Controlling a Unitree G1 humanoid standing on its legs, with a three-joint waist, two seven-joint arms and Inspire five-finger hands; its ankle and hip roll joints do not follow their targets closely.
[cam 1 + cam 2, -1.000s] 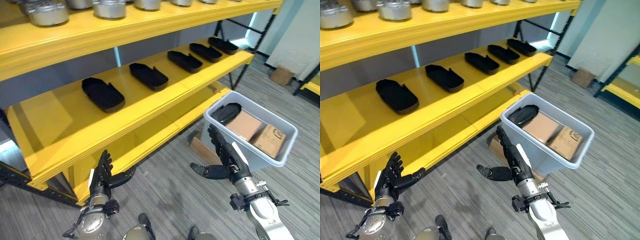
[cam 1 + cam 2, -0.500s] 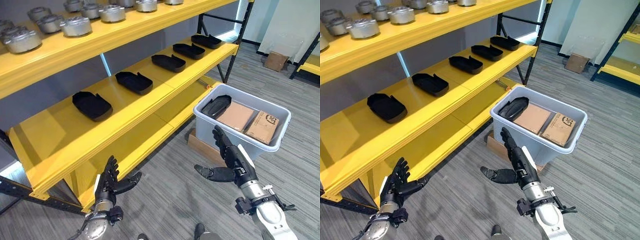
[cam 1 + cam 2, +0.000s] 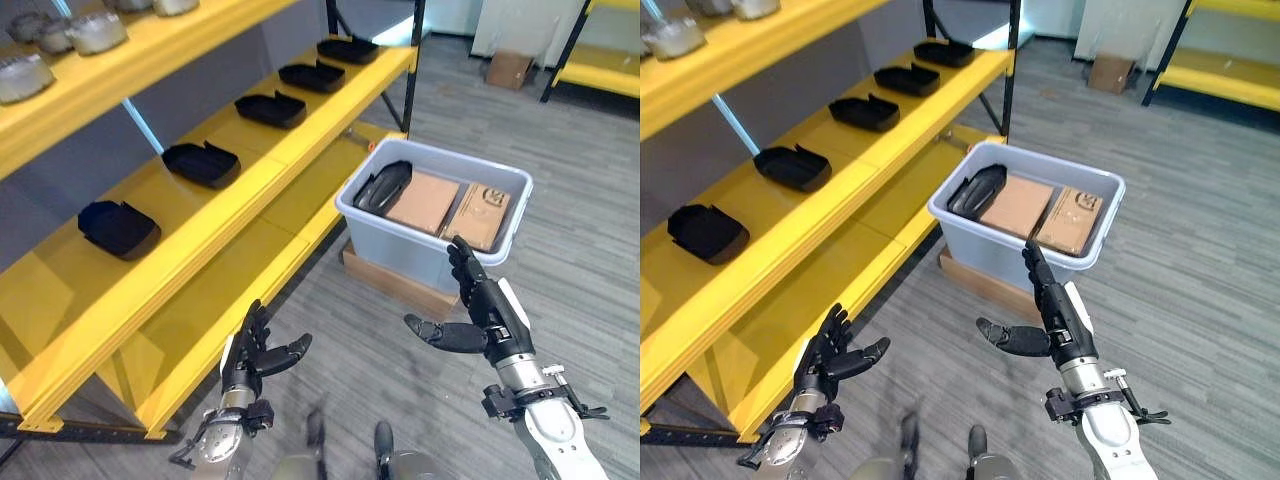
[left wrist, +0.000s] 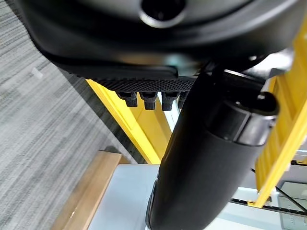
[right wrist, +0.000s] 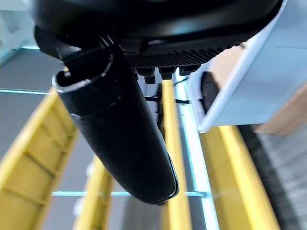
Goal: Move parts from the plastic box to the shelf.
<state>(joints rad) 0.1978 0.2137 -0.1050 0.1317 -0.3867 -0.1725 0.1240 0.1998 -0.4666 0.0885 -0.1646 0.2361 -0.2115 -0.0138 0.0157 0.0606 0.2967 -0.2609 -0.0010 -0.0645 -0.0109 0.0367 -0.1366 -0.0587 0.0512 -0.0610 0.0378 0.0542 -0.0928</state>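
A grey plastic box [image 3: 425, 255] stands on the floor beside the yellow shelf [image 3: 200, 225]. One black part [image 3: 383, 186] lies in its left end, beside two cardboard cartons [image 3: 450, 203]. Several black parts [image 3: 200, 163] sit in a row on the shelf's middle board. My right hand [image 3: 487, 312] is open, fingers straight and thumb out, low in front of the box and holding nothing. Down by the shelf's lower board my left hand [image 3: 250, 360] is open too, and empty.
Metal canisters [image 3: 60, 40] line the top board. A flat wooden board [image 3: 395, 285] lies under the box. A cardboard carton [image 3: 508, 70] sits on the floor far back, near another yellow rack [image 3: 600, 70]. Grey carpet spreads to the right.
The camera has swung right, so the box now sits nearer the middle. Both hands stay open and empty, the right one still in front of the box.
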